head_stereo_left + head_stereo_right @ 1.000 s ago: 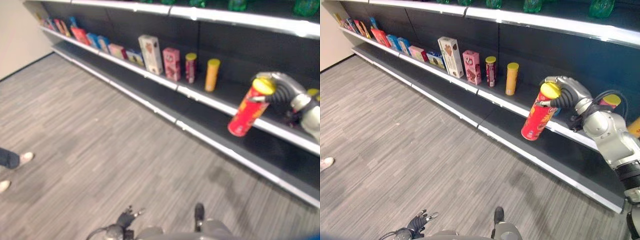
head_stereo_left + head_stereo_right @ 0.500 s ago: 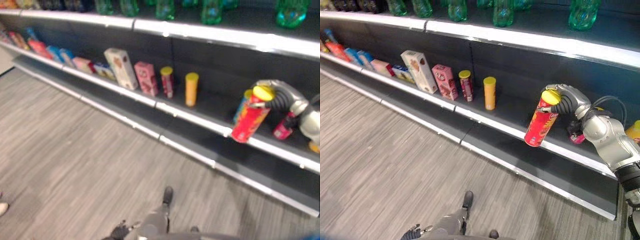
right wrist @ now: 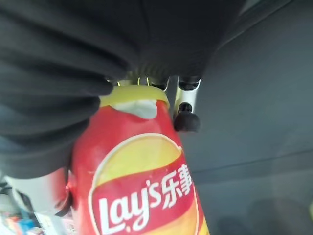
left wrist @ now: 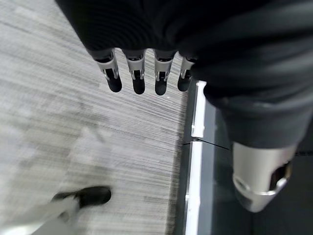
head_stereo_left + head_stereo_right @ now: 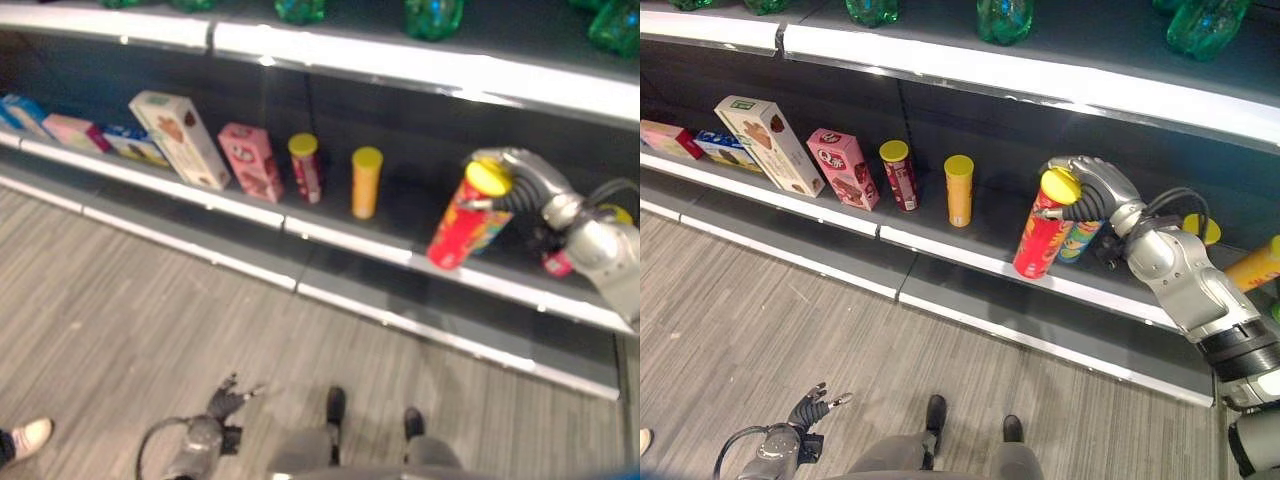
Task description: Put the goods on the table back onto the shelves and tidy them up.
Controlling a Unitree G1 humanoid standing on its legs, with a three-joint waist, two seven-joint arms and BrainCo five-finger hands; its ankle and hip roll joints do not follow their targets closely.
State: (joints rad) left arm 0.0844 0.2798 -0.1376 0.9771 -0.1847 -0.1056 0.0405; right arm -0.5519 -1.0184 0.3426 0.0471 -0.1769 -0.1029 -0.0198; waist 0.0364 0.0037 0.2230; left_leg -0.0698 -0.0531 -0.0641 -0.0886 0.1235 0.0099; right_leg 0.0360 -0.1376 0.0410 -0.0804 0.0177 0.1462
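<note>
Fingers [image 5: 1072, 208] of right hand [image 5: 1090, 185] clamp red can [image 5: 1043, 235] by lid, tilted at shelf [image 5: 970, 262] front edge; light, stiff, slick; body grip safer.

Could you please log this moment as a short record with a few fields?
held item: red can, yellow lid, tilted
holder: right hand, fingers curled round its top
can position: base at the front edge of the middle shelf
left hand: left hand well above the floor, fingers relaxed, holding nothing
shelf neighbours: yellow can, dark red can, pink box
upper shelf: green bottles
</note>
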